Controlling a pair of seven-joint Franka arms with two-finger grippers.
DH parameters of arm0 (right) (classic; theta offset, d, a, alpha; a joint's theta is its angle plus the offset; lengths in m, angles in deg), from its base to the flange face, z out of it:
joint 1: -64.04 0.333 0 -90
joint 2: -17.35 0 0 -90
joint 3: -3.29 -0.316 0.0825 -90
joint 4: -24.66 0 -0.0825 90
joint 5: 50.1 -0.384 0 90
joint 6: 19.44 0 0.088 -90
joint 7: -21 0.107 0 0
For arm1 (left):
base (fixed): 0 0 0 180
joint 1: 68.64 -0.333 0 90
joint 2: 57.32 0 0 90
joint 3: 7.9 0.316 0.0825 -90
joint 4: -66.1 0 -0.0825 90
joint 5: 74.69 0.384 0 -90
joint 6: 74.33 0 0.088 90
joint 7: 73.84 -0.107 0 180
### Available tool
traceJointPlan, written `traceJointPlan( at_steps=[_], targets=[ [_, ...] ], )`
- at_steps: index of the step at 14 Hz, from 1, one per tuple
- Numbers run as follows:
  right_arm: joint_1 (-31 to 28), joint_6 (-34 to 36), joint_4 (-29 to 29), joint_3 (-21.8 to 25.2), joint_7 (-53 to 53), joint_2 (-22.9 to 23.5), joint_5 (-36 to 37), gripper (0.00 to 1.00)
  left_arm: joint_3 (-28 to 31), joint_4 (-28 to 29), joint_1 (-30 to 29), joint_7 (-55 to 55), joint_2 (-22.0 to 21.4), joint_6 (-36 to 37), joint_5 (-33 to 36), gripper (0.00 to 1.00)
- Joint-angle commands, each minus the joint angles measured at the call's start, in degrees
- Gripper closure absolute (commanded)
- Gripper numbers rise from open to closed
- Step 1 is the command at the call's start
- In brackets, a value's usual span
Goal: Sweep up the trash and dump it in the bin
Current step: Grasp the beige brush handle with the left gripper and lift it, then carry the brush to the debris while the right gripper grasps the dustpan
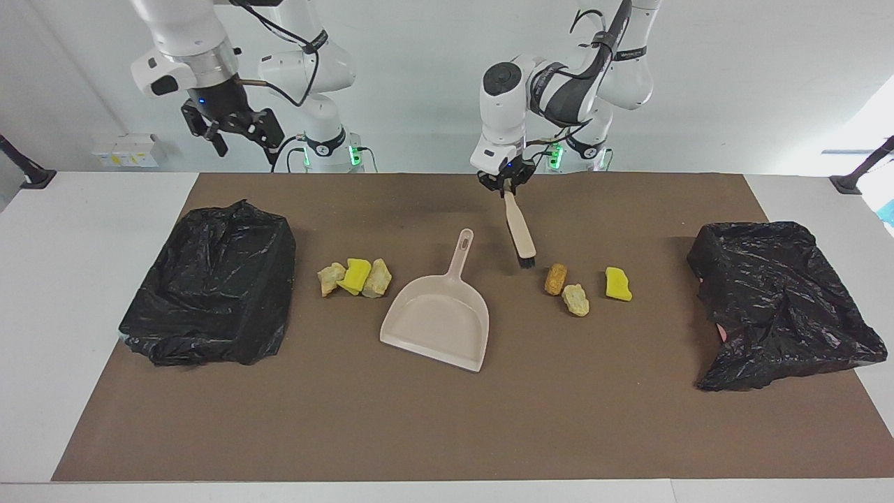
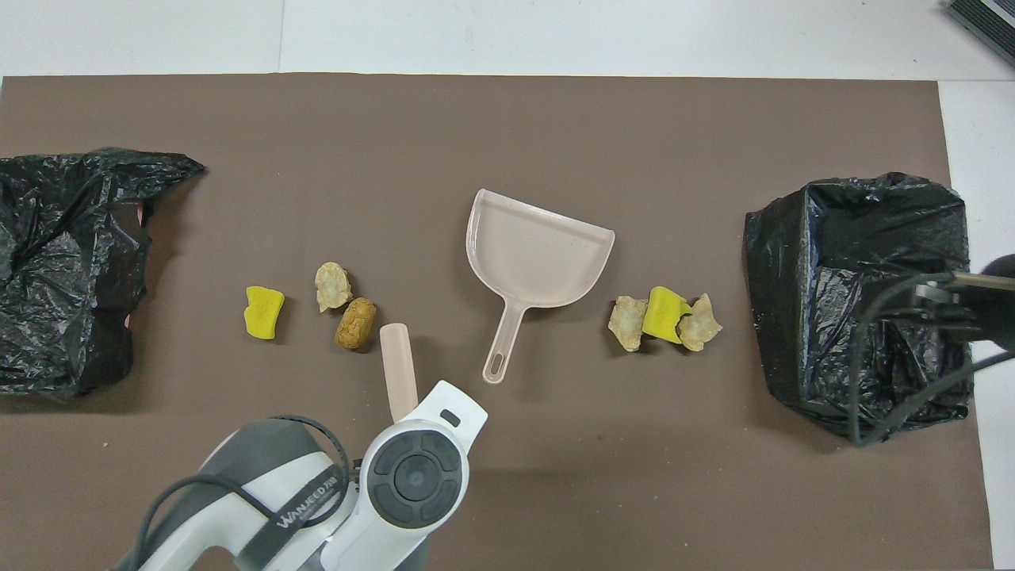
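Observation:
My left gripper (image 1: 504, 186) is shut on the top of a beige brush (image 1: 519, 232), which hangs tilted with its black bristles (image 1: 526, 263) low beside an orange-brown trash chunk (image 1: 555, 278). With that chunk lie a tan chunk (image 1: 576, 299) and a yellow one (image 1: 618, 283). Three more trash chunks (image 1: 355, 277) cluster by the pink dustpan (image 1: 440, 318), toward the right arm's end. In the overhead view the brush handle (image 2: 398, 369) shows between the orange-brown chunk (image 2: 355, 323) and the dustpan handle (image 2: 501, 353). My right gripper (image 1: 244, 138) hangs open and high near the bag-lined bin (image 1: 216, 283).
A second bin lined with a black bag (image 1: 782, 300) stands at the left arm's end of the brown mat (image 1: 447, 426). The dustpan lies flat mid-table, handle toward the robots. White tabletop borders the mat.

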Motion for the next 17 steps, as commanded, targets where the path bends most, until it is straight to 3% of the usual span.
traceJointPlan(
  at_steps=[1, 5, 7, 12, 17],
  targets=[
    [4.9, -6.6, -0.7, -0.4, 10.4, 6.1, -2.1, 0.0, -0.7, -1.1, -6.6, -8.9, -1.6, 1.2, 1.4, 1.0],
    [12.5, -16.9, -0.7, -0.4, 21.4, 17.3, -3.1, 0.0, -0.7, -1.8, -15.8, -22.4, -1.4, 0.5, 1.4, 1.0],
    [14.9, -21.0, -0.8, -0.4, 27.5, 20.5, -4.4, 0.0, -0.7, -1.8, -19.6, -28.0, -1.0, -0.6, 1.4, 1.0],
    [21.6, -27.0, -2.0, -0.4, 35.2, 24.9, -7.8, 0.0, -0.7, -2.2, -28.5, -40.1, 0.4, -4.9, 2.7, 1.0],
    [24.7, -32.2, -6.9, -0.6, 29.4, 25.8, -7.8, 0.0, -0.7, -2.1, -38.8, -55.2, 1.6, -8.7, 2.7, 1.0]
  ],
)
